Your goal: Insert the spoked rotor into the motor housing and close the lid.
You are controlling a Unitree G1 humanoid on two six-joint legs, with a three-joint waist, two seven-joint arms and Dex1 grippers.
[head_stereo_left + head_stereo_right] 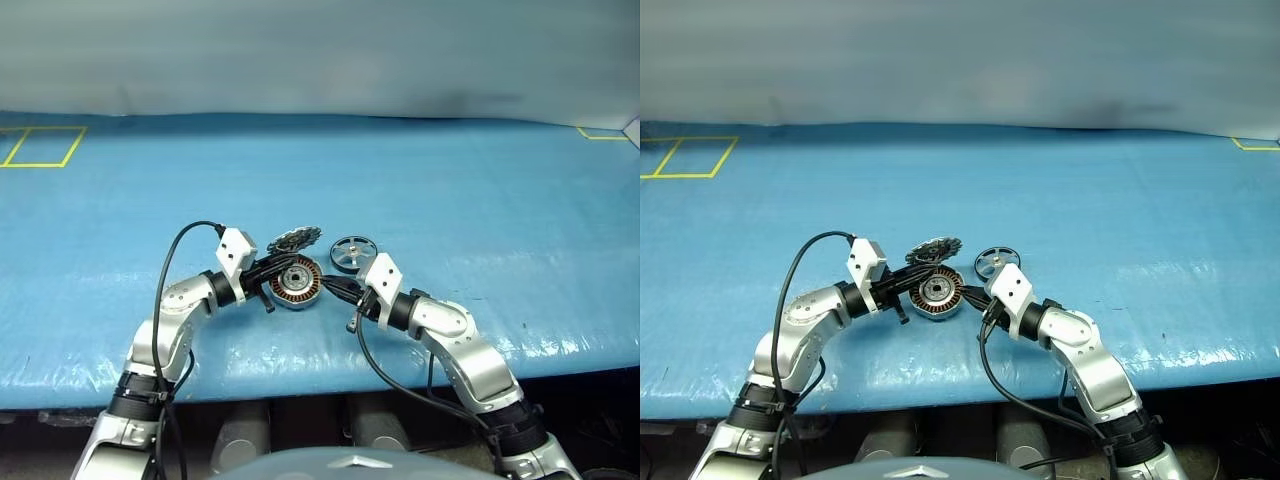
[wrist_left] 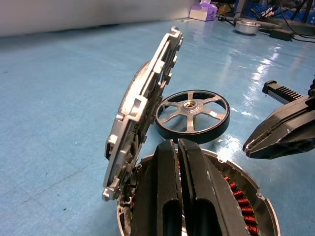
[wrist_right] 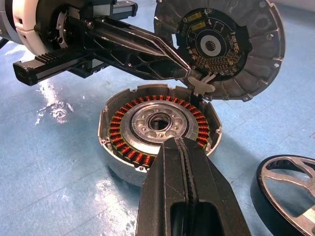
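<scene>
The motor housing (image 1: 297, 284) lies open on the blue table, its copper windings (image 3: 129, 152) ringing a pale hub. The lid (image 3: 246, 44) stands tilted up on edge at the housing's far rim, its inner face with a dark circuit board towards the housing. My left gripper (image 3: 183, 69) is shut, its tips against the lid's lower inner edge and nothing seen between its fingers. My right gripper (image 3: 183, 143) is shut too, with its tip at the housing's right rim. The spoked rotor (image 2: 193, 115) lies flat on the table just beyond and right of the housing, free of both grippers.
The blue table (image 1: 480, 220) stretches wide around the parts. Yellow tape marks sit at its far left (image 1: 40, 147) and far right (image 1: 600, 133) corners. The table's front edge (image 1: 330, 385) runs just under both forearms.
</scene>
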